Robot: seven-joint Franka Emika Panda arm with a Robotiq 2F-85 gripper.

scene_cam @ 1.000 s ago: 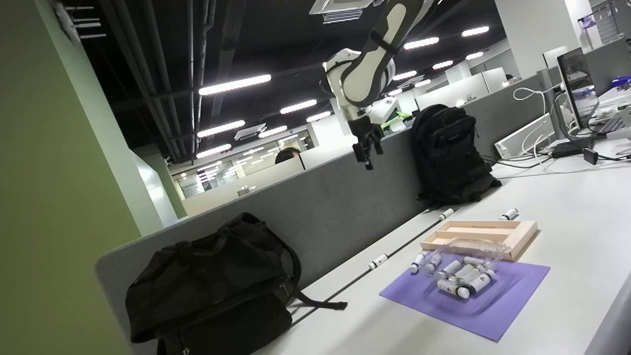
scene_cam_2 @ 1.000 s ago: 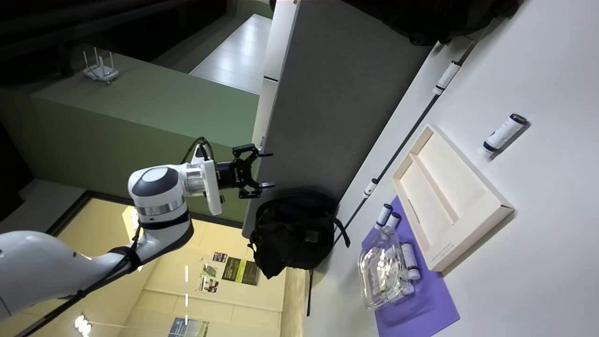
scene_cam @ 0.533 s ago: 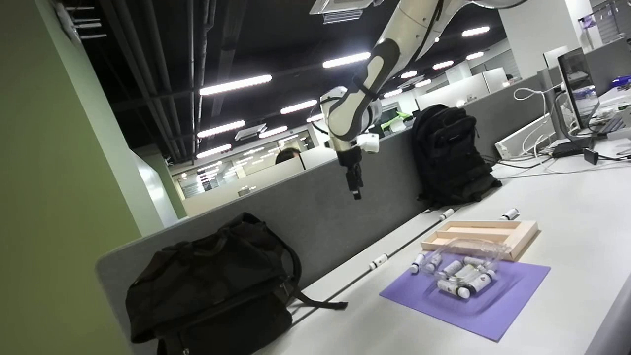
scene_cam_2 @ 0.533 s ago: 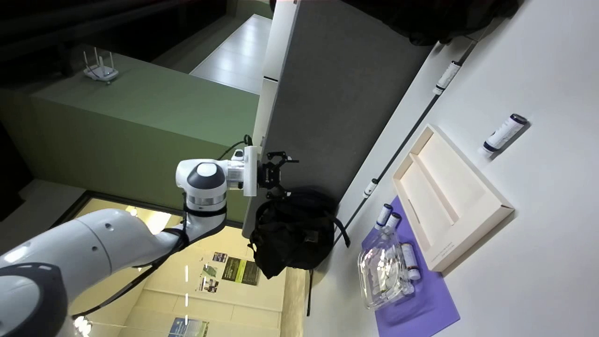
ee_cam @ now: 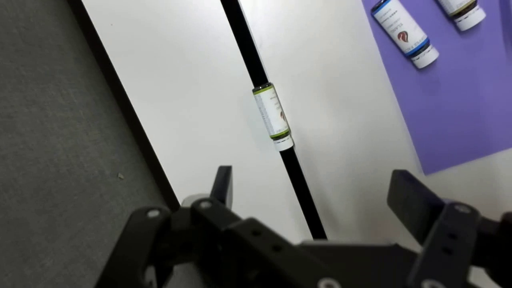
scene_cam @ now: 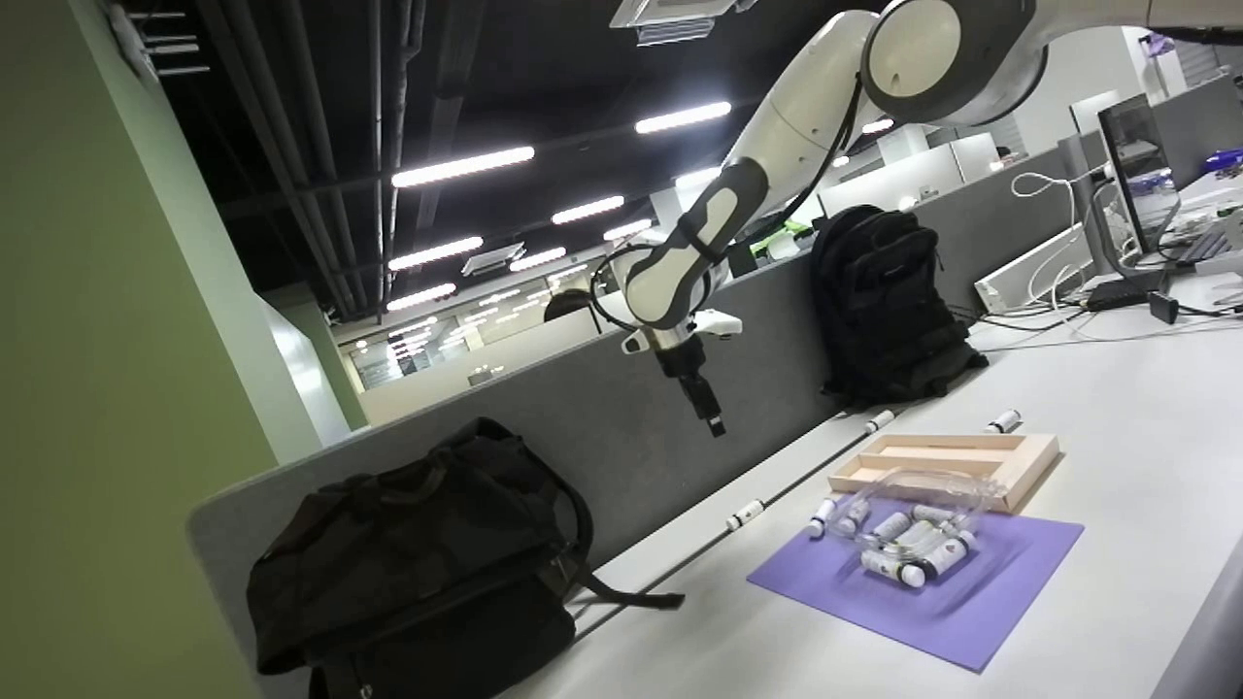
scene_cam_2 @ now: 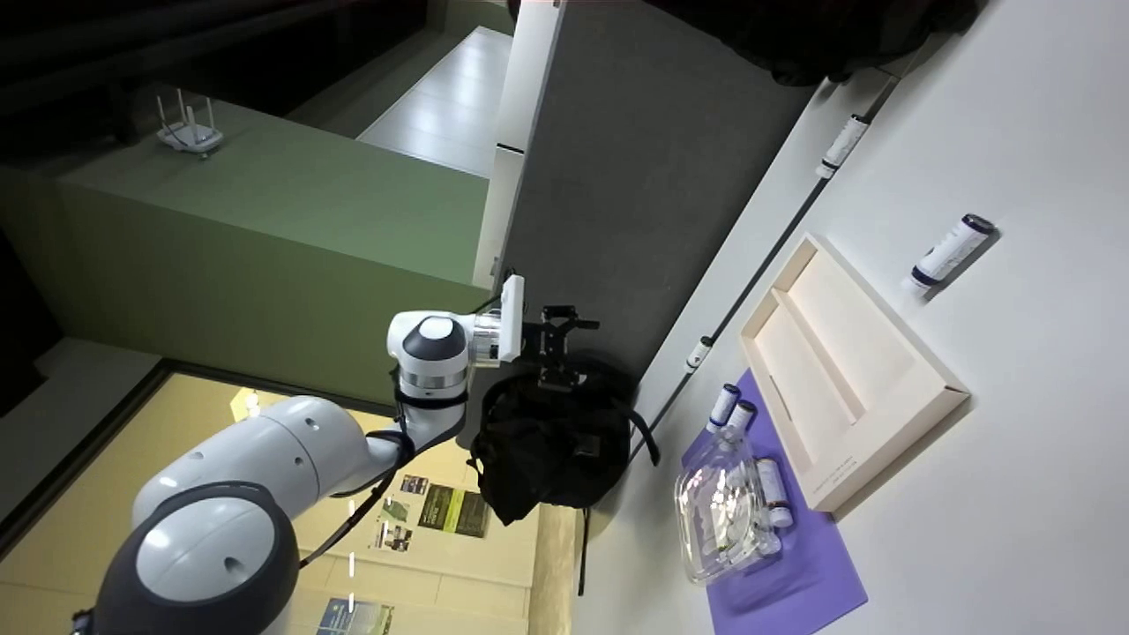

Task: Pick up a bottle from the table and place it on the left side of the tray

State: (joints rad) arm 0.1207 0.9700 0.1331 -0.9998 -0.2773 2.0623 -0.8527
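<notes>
One bottle (ee_cam: 273, 114) lies lengthwise on the dark strip (ee_cam: 302, 188) of the table (ee_cam: 192, 80). The gripper (ee_cam: 312, 182) hangs higher up, fingers (ee_cam: 414, 206) wide apart, holding nothing

**Access open from above**

Partition (scene_cam: 621, 417) walls one long edge of the table (scene_cam: 1146, 437); two backpacks (scene_cam: 889, 311) stand along it. Free air between gripper (ee_cam: 314, 185) and nearest bottle (ee_cam: 273, 116), bare surface either side. Toward the opposite edge, transparent container (scene_cam_2: 725, 507) obstructs beside the tray (scene_cam_2: 895, 437).
</notes>
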